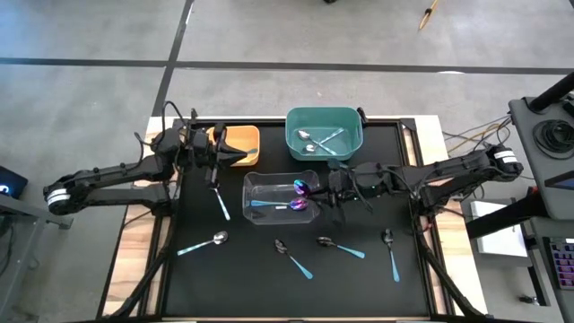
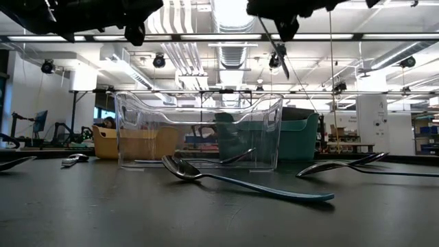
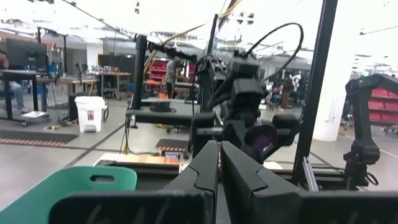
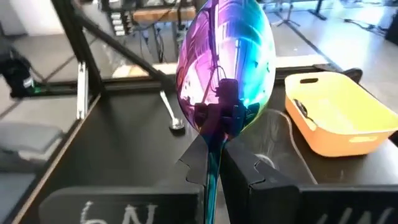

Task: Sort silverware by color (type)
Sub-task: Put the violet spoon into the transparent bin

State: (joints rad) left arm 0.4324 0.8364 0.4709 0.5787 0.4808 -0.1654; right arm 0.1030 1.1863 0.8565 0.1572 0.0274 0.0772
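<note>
My right gripper (image 4: pixel 212 169) is shut on an iridescent purple-pink spoon (image 4: pixel 227 68) and hovers at the right rim of the clear bin (image 1: pixel 260 184). That bin holds another iridescent spoon (image 1: pixel 285 205) with a light-blue handle. My left gripper (image 3: pixel 219 163) is shut on nothing, up beside the yellow bin (image 1: pixel 240 144). Silver spoons lie in the teal bin (image 1: pixel 345 121). More spoons lie flat on the black mat: one (image 1: pixel 221 203) below the left gripper, one silver-bowled (image 1: pixel 203 243), and three dark-bowled (image 1: pixel 292 257), (image 1: pixel 340 247), (image 1: pixel 391 252). My right gripper pinches the iridescent spoon's thin handle (image 4: pixel 210 163) just behind the bowl, between its two fingers. The fingers come about level from the table's right and lie along the handle. The bowl sticks out past the fingertips, lifted clear above the clear bin.
The three bins stand close together at the mat's far middle. In the low view the clear bin (image 2: pixel 199 130) rises behind a dark spoon (image 2: pixel 240 182), and another spoon (image 2: pixel 343 167) lies to its right. Frame posts and cables edge the table.
</note>
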